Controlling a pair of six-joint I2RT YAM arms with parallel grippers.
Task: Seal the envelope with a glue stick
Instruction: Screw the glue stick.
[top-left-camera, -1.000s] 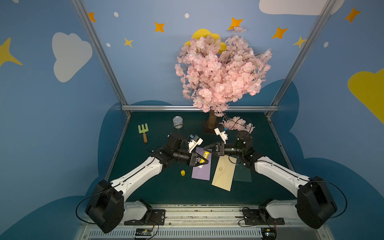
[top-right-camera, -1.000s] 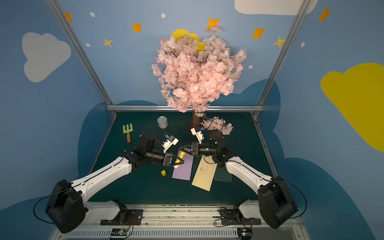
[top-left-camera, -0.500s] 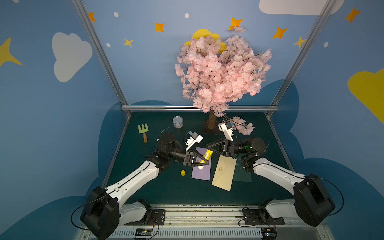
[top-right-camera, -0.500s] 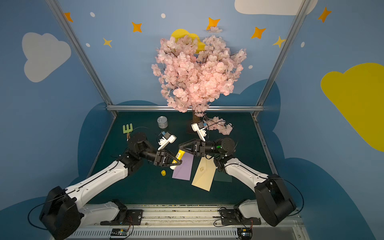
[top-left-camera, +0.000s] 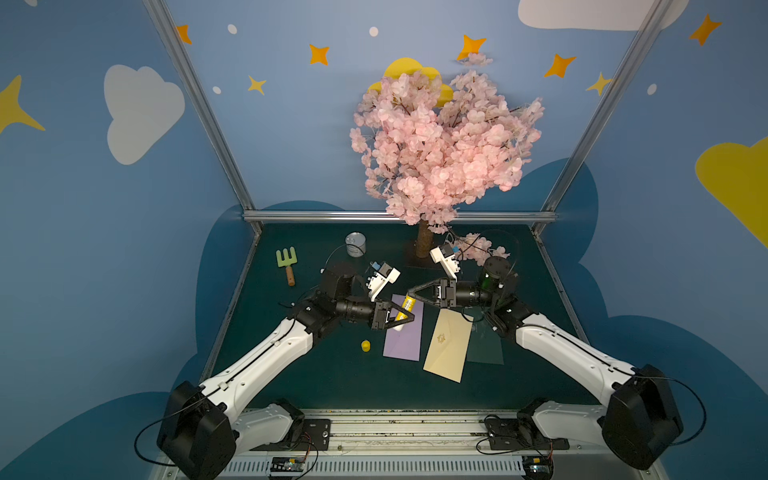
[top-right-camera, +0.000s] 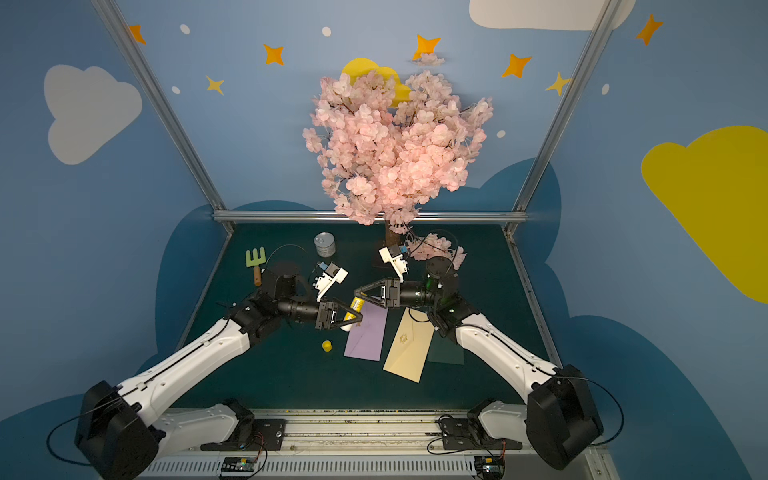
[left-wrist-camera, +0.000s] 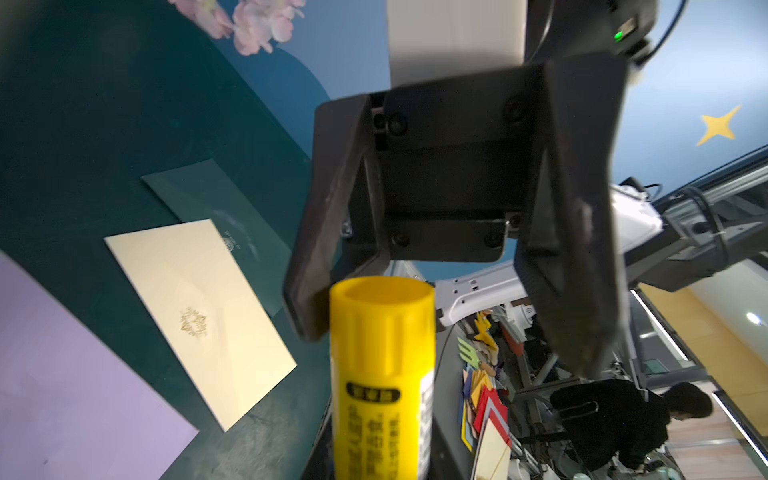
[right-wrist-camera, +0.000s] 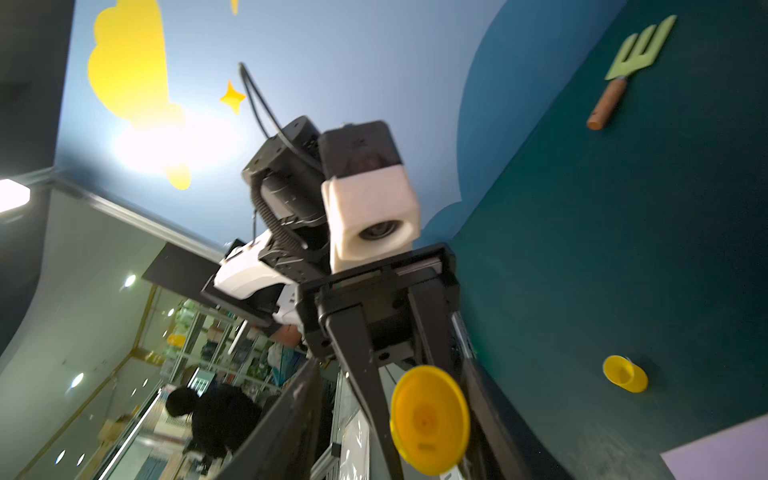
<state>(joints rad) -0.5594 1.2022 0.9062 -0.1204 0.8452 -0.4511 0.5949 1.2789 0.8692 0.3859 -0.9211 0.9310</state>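
Count them up: three envelopes show in both top views, a purple envelope (top-left-camera: 402, 338), a cream envelope (top-left-camera: 449, 349) and a dark green envelope (top-left-camera: 487, 354). There is one glue stick (top-left-camera: 408, 304), and just one loose yellow cap (top-left-camera: 365, 345). One green garden fork (top-left-camera: 286, 259), one tin can (top-left-camera: 355, 244). One blossom tree (top-left-camera: 444, 141) stands, plus one separate blossom sprig (top-left-camera: 476, 244). And two grippers complete the tally: the left gripper (top-left-camera: 406, 318) and the right gripper (top-left-camera: 411, 293).

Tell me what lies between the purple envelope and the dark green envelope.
The cream envelope lies between them, visible in both top views.
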